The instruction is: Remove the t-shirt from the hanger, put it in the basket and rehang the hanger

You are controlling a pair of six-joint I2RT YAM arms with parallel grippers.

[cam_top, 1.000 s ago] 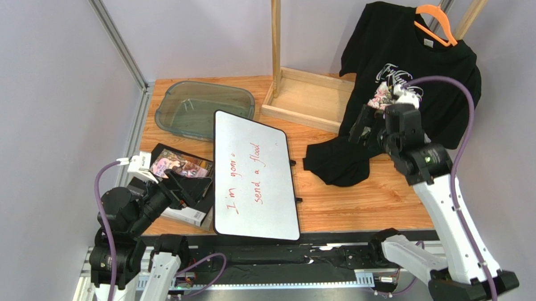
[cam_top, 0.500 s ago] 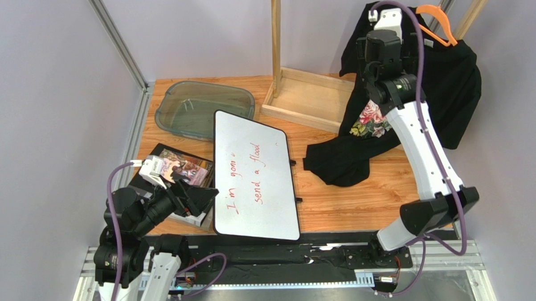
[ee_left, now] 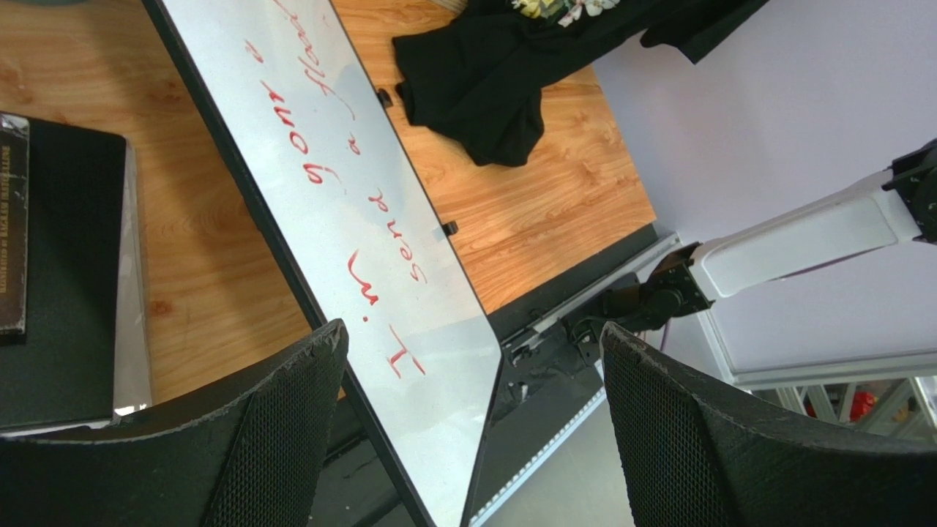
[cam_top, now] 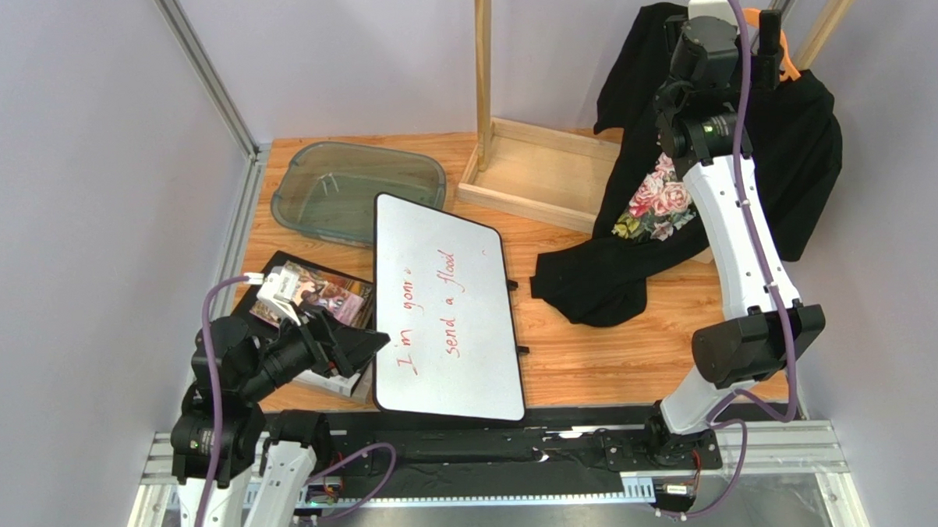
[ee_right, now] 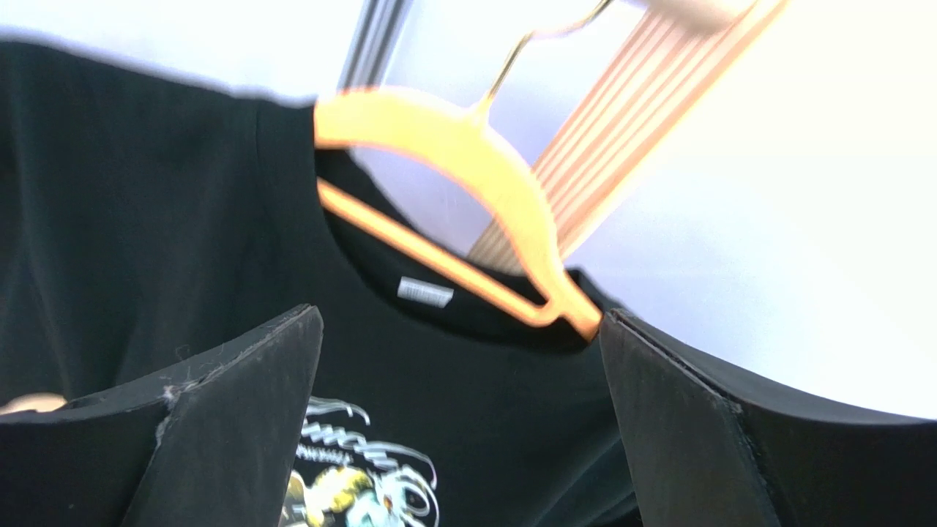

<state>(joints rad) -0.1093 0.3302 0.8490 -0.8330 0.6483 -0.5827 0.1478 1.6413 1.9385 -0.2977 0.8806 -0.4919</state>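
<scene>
Right arm has climbed from the chest print to the collar in the last second. Right gripper (ee_right: 460, 318) faces the neckline, fingers spread wide, nothing held. Left gripper (ee_left: 473, 329) hovers well above the table by the whiteboard (ee_left: 330, 165), likewise wide and empty. T-shirt (cam_top: 812, 146) hangs on the hanger (ee_right: 462, 137) at the wooden rack (cam_top: 482, 76), hem pooled on the table (cam_top: 629, 352). Cloth looks light and limp (it should stretch, not resist). Best hold, I judge, is a pinch at the shoulder beside the collar.
</scene>
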